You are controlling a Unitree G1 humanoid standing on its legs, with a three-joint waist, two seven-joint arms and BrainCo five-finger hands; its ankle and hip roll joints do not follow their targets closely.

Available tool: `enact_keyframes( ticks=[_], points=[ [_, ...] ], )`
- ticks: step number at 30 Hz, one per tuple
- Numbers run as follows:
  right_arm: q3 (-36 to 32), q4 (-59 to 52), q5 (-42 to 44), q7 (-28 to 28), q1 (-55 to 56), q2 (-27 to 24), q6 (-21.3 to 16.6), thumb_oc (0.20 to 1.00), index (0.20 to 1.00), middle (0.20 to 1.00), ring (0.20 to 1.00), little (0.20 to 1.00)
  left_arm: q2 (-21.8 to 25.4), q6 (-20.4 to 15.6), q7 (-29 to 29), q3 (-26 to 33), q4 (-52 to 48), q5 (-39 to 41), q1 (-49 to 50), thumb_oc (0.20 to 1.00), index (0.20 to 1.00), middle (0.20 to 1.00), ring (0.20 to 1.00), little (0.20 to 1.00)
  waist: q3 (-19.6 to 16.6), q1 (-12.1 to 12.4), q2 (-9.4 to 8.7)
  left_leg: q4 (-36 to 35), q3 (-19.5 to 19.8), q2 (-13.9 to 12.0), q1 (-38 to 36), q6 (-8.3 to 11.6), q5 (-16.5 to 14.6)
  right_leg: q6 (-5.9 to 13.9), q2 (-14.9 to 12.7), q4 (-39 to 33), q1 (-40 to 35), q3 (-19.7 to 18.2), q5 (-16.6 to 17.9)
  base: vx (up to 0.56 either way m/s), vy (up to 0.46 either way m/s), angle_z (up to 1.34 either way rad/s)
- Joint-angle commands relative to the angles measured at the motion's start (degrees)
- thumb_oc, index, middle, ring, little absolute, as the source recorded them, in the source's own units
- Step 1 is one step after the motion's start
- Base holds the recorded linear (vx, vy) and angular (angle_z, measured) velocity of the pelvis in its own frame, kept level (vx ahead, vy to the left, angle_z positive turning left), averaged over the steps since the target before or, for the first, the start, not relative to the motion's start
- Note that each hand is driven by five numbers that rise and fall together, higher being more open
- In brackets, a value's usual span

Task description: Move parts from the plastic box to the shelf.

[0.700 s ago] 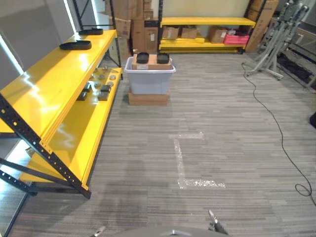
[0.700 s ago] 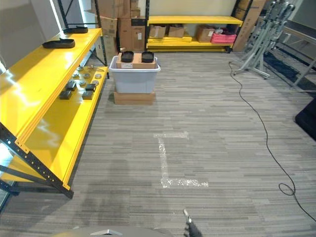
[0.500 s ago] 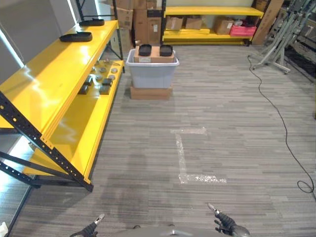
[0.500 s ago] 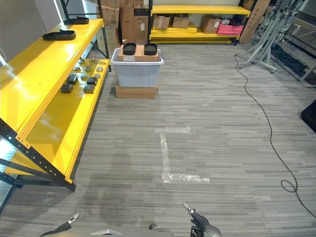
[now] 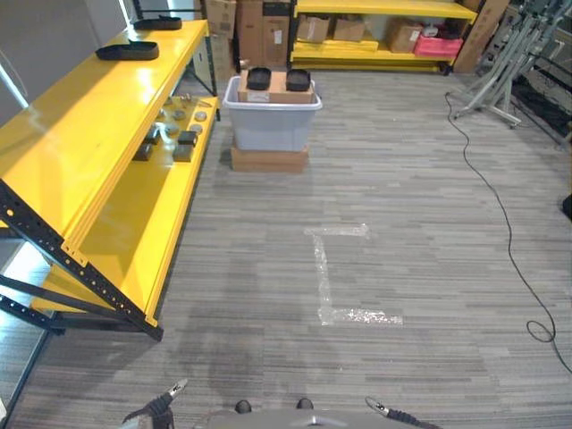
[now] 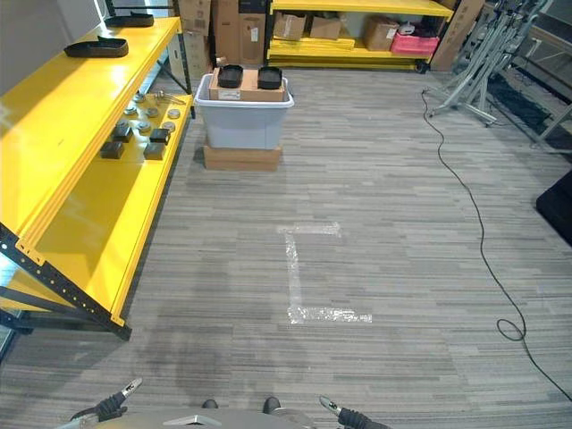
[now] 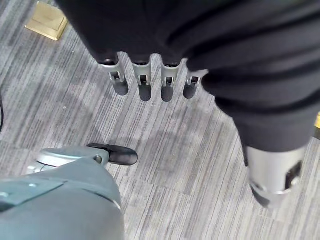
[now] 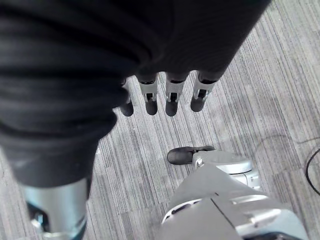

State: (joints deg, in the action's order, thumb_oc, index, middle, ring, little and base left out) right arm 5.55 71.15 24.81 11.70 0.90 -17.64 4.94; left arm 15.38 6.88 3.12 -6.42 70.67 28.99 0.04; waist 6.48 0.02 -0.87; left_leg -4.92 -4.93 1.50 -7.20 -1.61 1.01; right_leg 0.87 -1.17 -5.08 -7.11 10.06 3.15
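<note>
2 dark parts (image 5: 279, 79) sit on a cardboard piece across the top of the grey box (image 5: 271, 128), which stands on a flat carton (image 5: 269, 159) on the floor (image 5: 402, 223) far ahead. On the shelf's (image 5: 80, 152) top level lie 2 dark trays (image 5: 127, 51), and on its lower level a cluster of small dark and metal parts (image 5: 172, 138); whether those came from the box cannot be told. As a judgement, the task is at most partly done: at least the 2 parts on the box are left to carry over, and the robot stands well back from both box and shelf, so an approach comes before any grasp.

Both hands hang low and hold nothing. The left hand (image 7: 150, 80) shows, in its wrist view, straight relaxed fingers (image 7: 144, 85) pointing down at bare floor, thumb apart. The right hand (image 8: 165, 92) looks the same in its own wrist view, fingers (image 8: 171, 100) straight and loose over the carpet. In the eye views, only fingertips peek in at the bottom edge, left and right.

The parts are well apart from either hand, far up the floor beyond a C-shaped tape mark (image 5: 335, 277). The box stands just beside the shelf's far end, so the carry from box to shelf looks short once the robot is there.
</note>
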Motion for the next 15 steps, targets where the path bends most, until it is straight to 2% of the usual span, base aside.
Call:
enact_keyframes(
  ticks=[1,4,11,15],
  points=[
    [1.8,2.3,-1.3,1.7,-2.3,-0.8,-2.5,1.000,1.000,1.000,1.000,1.000,0.4,-2.1,1.1,-1.2,2.2,-1.5,-2.7,1.000,1.000,1.000,1.000,1.000,0.2,0.2,-0.09,-0.1,-3.5,-0.3,-1.3,0.04,-5.2,3.69,-2.0,0.4,-2.2,1.6,-4.8,0.01,0.051,-0.01],
    [2.7,1.8,-3.5,1.9,-2.1,-0.9,-3.6,1.000,1.000,1.000,1.000,1.000,0.8,-2.3,1.4,-1.6,1.8,-1.8,-2.6,1.000,1.000,1.000,1.000,1.000,0.2,0.1,-0.05,-0.1,-3.5,-0.3,-1.3,0.04,-5.2,3.85,-2.2,0.4,-2.1,1.6,-4.7,0.00,0.000,0.00],
    [2.3,2.0,0.0,2.2,-2.2,-1.0,-2.9,1.000,1.000,1.000,1.000,1.000,0.8,-2.2,1.5,-2.2,1.8,-1.8,-3.3,1.000,1.000,1.000,1.000,1.000,0.1,0.1,0.04,-0.1,-3.4,-0.2,-1.3,-0.05,-5.2,3.93,-2.3,0.6,-2.1,1.8,-4.8,0.00,0.000,0.00],
    [2.2,1.9,-1.8,1.9,-2.1,-0.9,-5.9,1.000,1.000,1.000,1.000,1.000,0.5,-2.2,1.7,-2.2,1.9,-1.8,-3.5,1.000,1.000,1.000,1.000,1.000,0.0,0.0,0.11,-0.1,-3.4,-0.2,-1.4,-0.12,-5.3,3.95,-2.3,0.7,-2.1,1.6,-4.9,0.00,0.000,0.00]
  ],
)
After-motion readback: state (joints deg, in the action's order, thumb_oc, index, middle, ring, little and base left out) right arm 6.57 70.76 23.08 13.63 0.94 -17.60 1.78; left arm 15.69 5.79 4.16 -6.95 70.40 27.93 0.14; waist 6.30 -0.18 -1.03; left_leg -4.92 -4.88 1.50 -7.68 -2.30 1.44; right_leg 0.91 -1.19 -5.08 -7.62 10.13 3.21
